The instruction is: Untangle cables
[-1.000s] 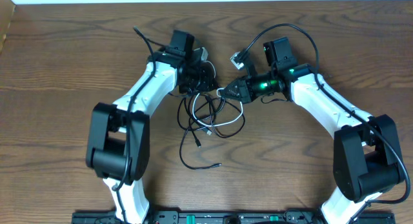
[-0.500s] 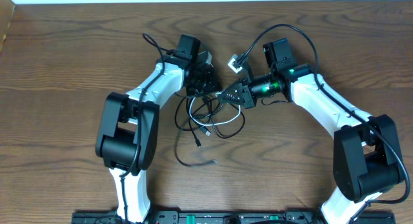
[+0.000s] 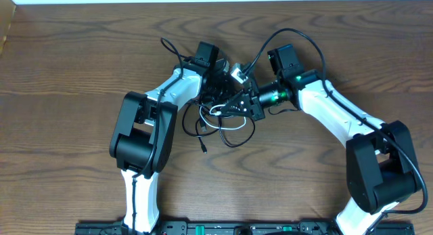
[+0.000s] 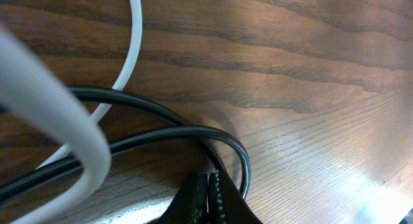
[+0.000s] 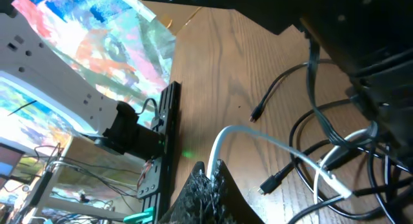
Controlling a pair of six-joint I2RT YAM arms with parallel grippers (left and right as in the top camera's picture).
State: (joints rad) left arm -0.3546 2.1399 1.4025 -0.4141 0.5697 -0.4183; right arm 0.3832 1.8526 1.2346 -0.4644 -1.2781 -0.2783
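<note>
Two arms meet over the far middle of the desk [image 3: 81, 72], where the black cable [image 4: 129, 99] and the white cable [image 5: 271, 141] lie looped through one another between the wrists. The left gripper [image 4: 208, 179] shows its fingers pressed together low over the wood, just beside a bend of the black cable. Whether a strand is nipped between them cannot be told. The right gripper [image 5: 210, 167] is likewise closed, and the white cable runs out from its tips, so it appears clamped on that cord.

The step in hand is judged to be parting the two cords. Done well, each arm keeps to one colour. The left anchors the black loops on its side while the right draws the white cord slowly to the right and slightly upward. That way the cord slides out through the loops instead of cinching them. A small plug is likely to catch on a loop, so a free end is best led out first. If the loops tighten, easing off and regripping nearer the crossing is the safer course.
</note>
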